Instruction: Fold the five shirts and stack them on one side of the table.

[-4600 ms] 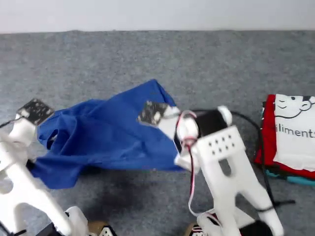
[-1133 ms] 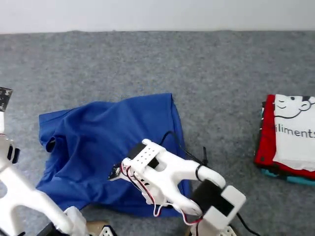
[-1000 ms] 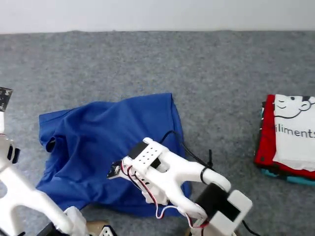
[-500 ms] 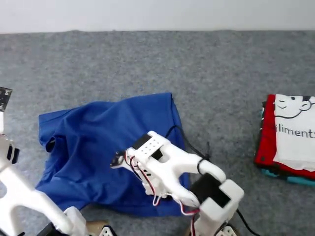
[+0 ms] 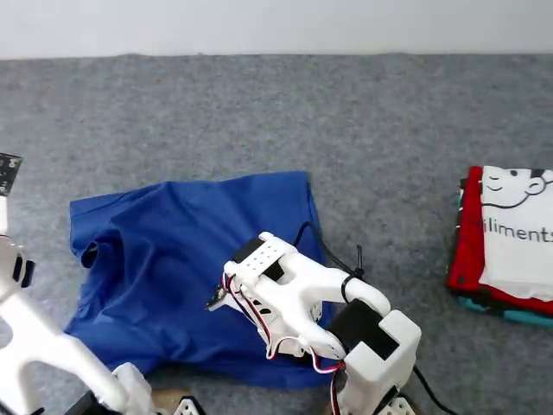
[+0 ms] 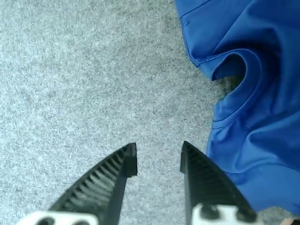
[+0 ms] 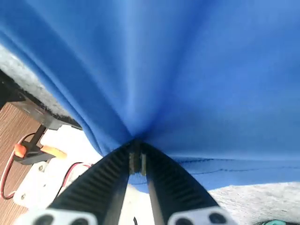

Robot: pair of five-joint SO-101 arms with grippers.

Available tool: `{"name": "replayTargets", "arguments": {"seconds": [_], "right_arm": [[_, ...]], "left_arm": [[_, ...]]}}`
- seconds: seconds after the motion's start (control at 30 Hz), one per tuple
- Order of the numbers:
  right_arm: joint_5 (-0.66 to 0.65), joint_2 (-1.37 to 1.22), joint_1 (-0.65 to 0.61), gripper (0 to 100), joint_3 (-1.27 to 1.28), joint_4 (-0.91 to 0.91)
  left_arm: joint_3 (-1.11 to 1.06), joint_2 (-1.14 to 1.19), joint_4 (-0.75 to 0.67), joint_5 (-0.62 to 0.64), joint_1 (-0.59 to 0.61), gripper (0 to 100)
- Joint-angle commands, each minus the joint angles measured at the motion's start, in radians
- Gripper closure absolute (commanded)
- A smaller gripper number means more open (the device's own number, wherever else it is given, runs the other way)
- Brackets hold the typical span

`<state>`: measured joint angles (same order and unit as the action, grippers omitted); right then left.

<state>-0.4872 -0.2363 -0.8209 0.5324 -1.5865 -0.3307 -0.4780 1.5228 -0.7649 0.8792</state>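
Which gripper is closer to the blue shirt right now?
Right. The right gripper is shut on the shirt; the left gripper hangs open over the table beside its edge.

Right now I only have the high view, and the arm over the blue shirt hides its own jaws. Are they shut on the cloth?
Observer: Yes. The right wrist view shows the right jaws shut on a pinched fold of the blue shirt.
Operator: And the other pair?
Observer: The left jaws are open over bare grey table, with nothing between them.
Operator: Where are they relative to the shirt?
Observer: Just beside its edge, near a curved hemmed opening in the cloth.
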Motion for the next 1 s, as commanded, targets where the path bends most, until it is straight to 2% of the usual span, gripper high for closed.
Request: {"name": "replayTargets", "arguments": {"seconds": [0.0,0.13,0.33,0.67,0.97], "right_arm": [[0.003,0.079,0.002,98.5,-0.060,-0.018],[0.054,0.222,0.002,95.7,-0.069,-0.044],[0.057,0.371,0.002,74.1,-0.055,-0.131],[0.052,0.297,-0.147,73.3,0.075,-0.028],[0.031,0.107,-0.185,73.5,0.083,0.028]], "left_arm": [[-0.007,-0.025,-0.041,0.006,0.006,84],[-0.010,-0.025,-0.043,0.005,0.008,84],[-0.012,-0.025,-0.046,0.005,0.003,84],[-0.012,-0.018,-0.048,0.005,0.002,84],[-0.064,-0.025,-0.110,0.005,0.002,84]]}}
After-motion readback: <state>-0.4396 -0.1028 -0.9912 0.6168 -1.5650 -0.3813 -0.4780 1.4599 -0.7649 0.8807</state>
